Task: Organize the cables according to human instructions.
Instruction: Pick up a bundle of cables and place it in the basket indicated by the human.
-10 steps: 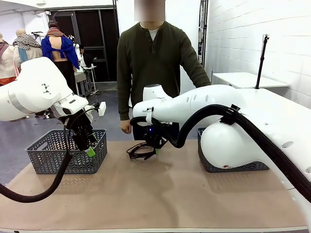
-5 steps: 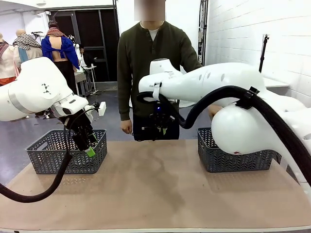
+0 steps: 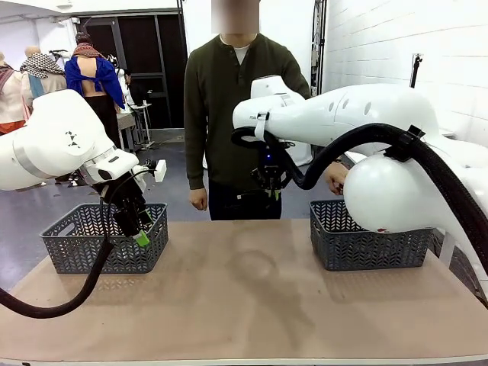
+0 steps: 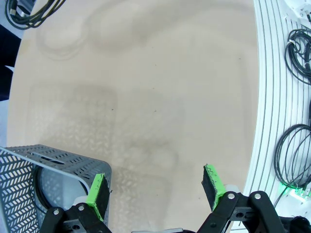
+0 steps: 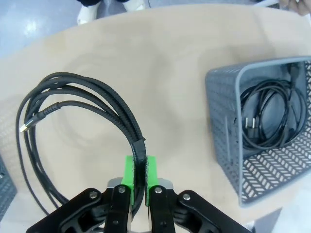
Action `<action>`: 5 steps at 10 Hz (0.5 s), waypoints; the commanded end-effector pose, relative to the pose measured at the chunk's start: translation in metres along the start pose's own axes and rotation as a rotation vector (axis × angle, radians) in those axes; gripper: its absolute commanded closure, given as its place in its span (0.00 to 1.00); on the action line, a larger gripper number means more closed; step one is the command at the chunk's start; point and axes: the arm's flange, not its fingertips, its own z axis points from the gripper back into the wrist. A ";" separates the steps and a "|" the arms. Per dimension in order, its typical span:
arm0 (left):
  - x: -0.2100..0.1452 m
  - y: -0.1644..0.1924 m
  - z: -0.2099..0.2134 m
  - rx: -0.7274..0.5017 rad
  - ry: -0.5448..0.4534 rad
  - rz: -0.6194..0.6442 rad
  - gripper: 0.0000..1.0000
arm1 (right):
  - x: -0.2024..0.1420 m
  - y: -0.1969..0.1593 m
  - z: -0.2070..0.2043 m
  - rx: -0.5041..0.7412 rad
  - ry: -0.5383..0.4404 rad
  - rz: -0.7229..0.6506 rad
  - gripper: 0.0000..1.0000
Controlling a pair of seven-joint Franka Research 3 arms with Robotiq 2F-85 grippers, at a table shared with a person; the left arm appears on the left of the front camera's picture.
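Cable transfer in progress
My right gripper (image 5: pixel 137 187) pinches a coiled black braided cable (image 5: pixel 73 104); grey mesh basket (image 5: pixel 228 126) at three o'clock holds one; delivery remains.

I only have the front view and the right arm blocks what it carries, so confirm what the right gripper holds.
Observer: The right gripper is shut on a coiled black cable, pinched between its green pads.
Operator: Report what is in the right basket.
Observer: The right basket already holds another coiled black cable, with a two-pin plug showing.
Operator: Check the left gripper.
Observer: The left gripper is open and holds nothing, above bare table beside the left basket.
Operator: Tell me whether that left basket has anything in it.
Observer: A dark cord curve shows through its mesh wall; I cannot tell more.
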 end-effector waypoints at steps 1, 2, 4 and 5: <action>0.000 -0.001 0.001 0.002 0.001 0.001 0.00 | 0.001 -0.003 0.004 0.040 -0.005 0.027 1.00; 0.000 -0.001 0.001 0.002 0.001 0.001 0.00 | 0.000 0.000 0.000 0.000 0.000 0.000 1.00; 0.000 -0.001 0.001 0.002 0.001 0.001 0.00 | 0.000 0.000 0.000 0.000 0.000 0.000 1.00; 0.000 -0.001 0.001 0.002 0.001 0.001 0.00 | 0.000 0.000 0.000 0.000 0.000 0.000 1.00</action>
